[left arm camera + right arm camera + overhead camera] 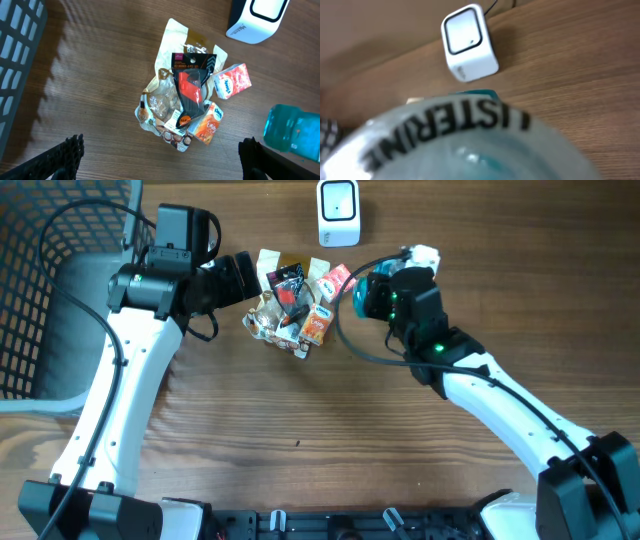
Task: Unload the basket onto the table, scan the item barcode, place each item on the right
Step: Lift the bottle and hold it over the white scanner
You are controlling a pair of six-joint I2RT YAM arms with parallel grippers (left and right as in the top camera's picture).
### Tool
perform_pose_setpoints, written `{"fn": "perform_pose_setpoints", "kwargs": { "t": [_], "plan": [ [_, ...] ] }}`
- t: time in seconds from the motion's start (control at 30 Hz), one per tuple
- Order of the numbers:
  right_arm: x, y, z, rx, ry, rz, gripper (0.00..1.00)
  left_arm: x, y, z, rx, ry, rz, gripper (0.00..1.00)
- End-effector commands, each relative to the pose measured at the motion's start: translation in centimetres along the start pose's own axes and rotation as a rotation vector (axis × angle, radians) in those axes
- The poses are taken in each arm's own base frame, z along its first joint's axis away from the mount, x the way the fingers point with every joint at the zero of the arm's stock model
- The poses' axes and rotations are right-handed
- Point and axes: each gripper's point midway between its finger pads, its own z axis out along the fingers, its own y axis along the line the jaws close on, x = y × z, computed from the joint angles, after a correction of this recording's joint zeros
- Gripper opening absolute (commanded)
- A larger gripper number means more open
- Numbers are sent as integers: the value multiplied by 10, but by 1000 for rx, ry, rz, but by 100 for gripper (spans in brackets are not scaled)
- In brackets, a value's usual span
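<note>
- Overhead: the right claw (373, 292) grasps one teal bottle (360, 300), just right of the pile (288, 308) and below the one scanner (338, 213). The left claw (243, 275) stands released at the pile's left edge. One basket (30, 300) sits far left.
- Left wrist: our two fingers (65, 156) spread wide. In the pile we count one tissue pack (232, 80), one orange pack (206, 126) and one black-and-red pack (190, 85). The bottle hangs at the right, apart from them.
- Right wrist: the bottle's lettered top fills the foreground and hides the claw's fingers. The scanner stands beyond it.
</note>
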Motion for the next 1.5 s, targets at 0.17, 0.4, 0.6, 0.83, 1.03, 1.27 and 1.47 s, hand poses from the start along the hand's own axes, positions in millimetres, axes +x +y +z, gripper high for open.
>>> {"fn": "perform_pose_setpoints", "kwargs": {
  "t": [0.17,0.4,0.6,0.83,1.03,1.27,1.47],
  "plan": [
    [-28,44,-13,-203,-46,110,10,-2,1,1,-6,-4,-11,100],
    [-84,65,-16,-260,-77,30,6,-2,1,1,-6,-4,-11,100],
    [-120,97,20,-314,-62,-37,6,-2,1,1,-6,-4,-11,100],
    [-141,138,79,-430,-44,-6,5,-2,1,1,-6,-4,-11,100],
    [-138,142,140,-561,-29,269,5,-2,1,1,-6,-4,-11,100],
    [-137,69,191,-545,0,487,5,-2,1,1,-6,-4,-11,100],
    [-147,46,192,-527,2,503,5,-2,1,1,-6,-4,-11,100]
  ]
}}
